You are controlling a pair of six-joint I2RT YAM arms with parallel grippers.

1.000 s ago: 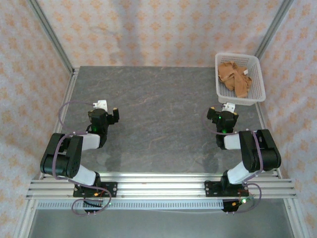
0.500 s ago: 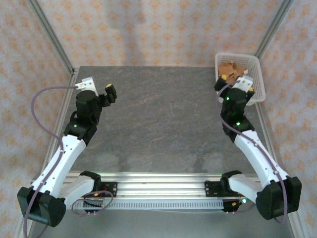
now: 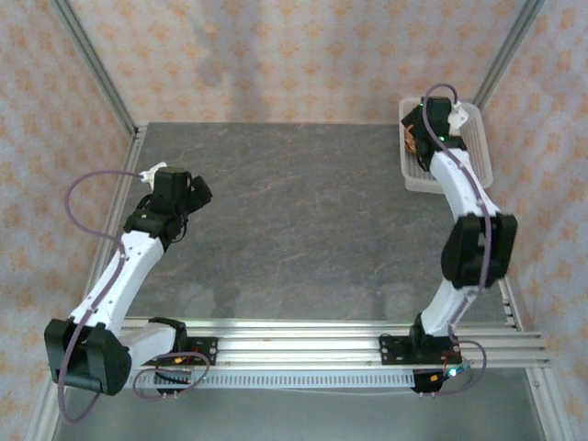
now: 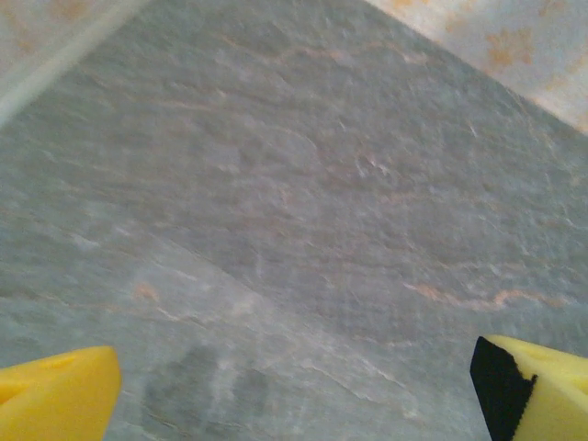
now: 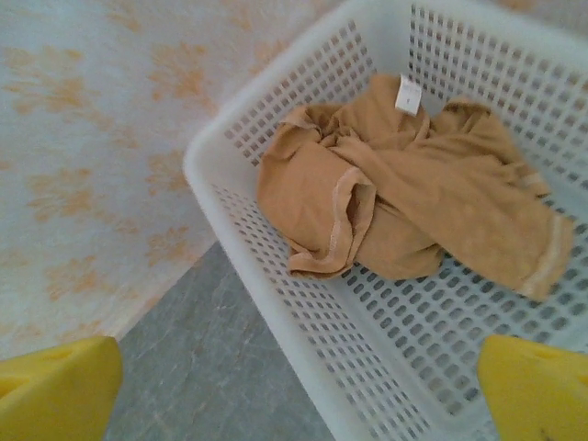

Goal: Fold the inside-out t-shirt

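Right wrist view: inside-out t-shirt (image 5: 404, 193) crumpled in white basket (image 5: 276, 303). Our right gripper (image 5: 299, 390) hangs above it, spread wide, empty; left gripper (image 4: 294, 390) likewise over table (image 4: 303, 184). We judge nothing done: extraction, flattening, folding all left.

Here's the left gripper (image 4: 294, 400) angled down at the grey table (image 4: 303, 211), its yellow fingers (image 4: 55, 395) spread wide at the bottom corners, with the patterned wall (image 4: 514, 46) top right.
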